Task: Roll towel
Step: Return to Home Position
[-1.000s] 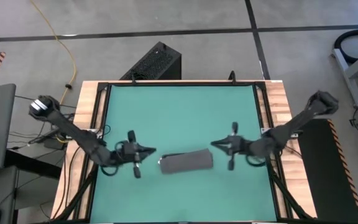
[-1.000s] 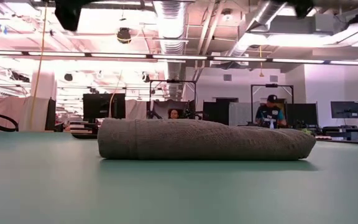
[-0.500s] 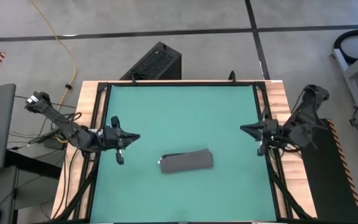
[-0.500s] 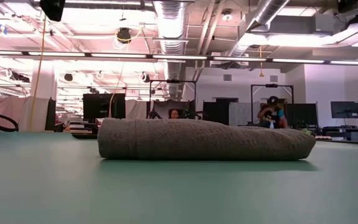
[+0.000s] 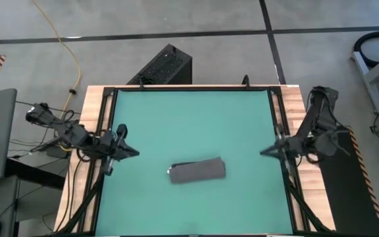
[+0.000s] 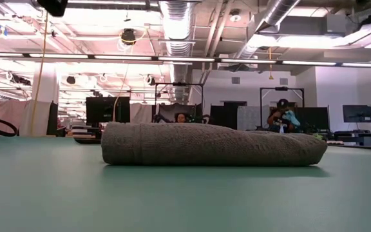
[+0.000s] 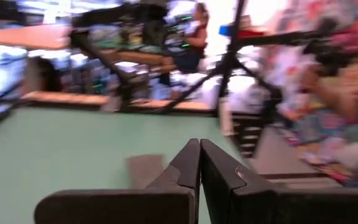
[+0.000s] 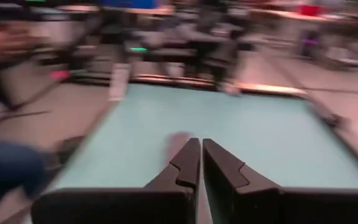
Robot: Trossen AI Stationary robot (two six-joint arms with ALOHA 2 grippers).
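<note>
Your towel lies rolled, long axis left to right. Left gripper and right gripper flank it about equally, well apart from it, fingers closed and empty.

Grey towel, rolled, flat on green mat

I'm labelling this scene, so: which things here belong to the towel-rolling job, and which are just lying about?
Job: rolled dark grey fabric towel on the green mat; left gripper and right gripper, jaws shut, at the mat's side edges.
Lying about: black ridged box and yellow cable on the floor.
</note>
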